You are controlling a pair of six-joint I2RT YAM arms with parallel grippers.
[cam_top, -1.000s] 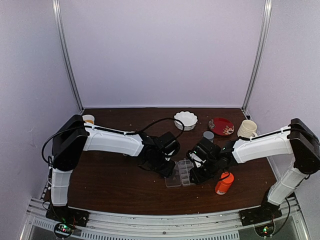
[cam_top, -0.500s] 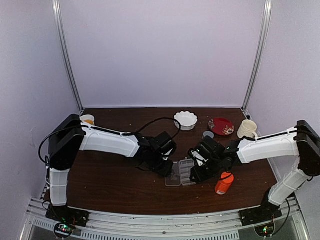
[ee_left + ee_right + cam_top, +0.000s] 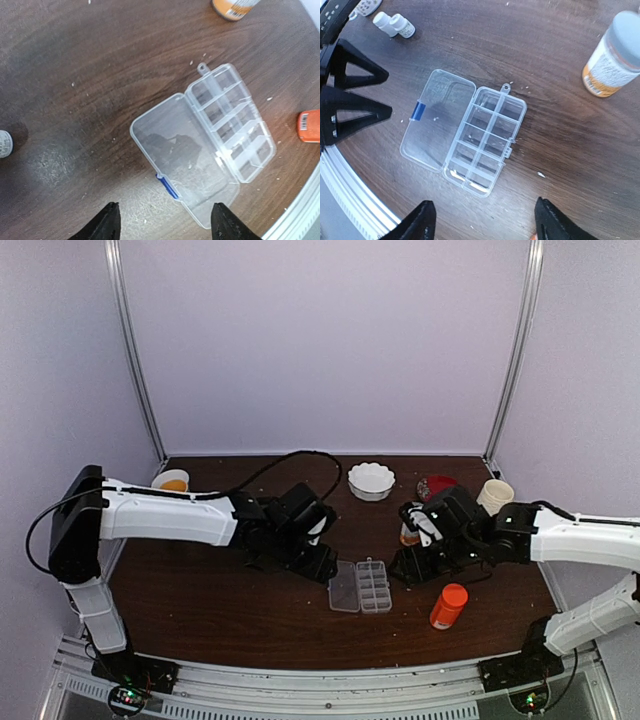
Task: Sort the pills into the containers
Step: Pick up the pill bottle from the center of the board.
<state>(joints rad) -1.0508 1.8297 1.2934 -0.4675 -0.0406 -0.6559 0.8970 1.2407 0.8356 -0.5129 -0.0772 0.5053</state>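
Bare table (image 3: pixel 220 610) left of organizer box (image 3: pixel 361 586); orange bottle (image 3: pixel 448 606) crowds right side.

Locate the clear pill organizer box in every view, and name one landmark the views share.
Top external: pill organizer box at centre, slightly low.
Left wrist: right of centre, lid open.
Right wrist: centre, lid open.
Shared landmark: the orange-labelled bottle off the box's tab end.

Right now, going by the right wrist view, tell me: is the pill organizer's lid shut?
No: the pill organizer has its lid folded flat open beside the grid of compartments.
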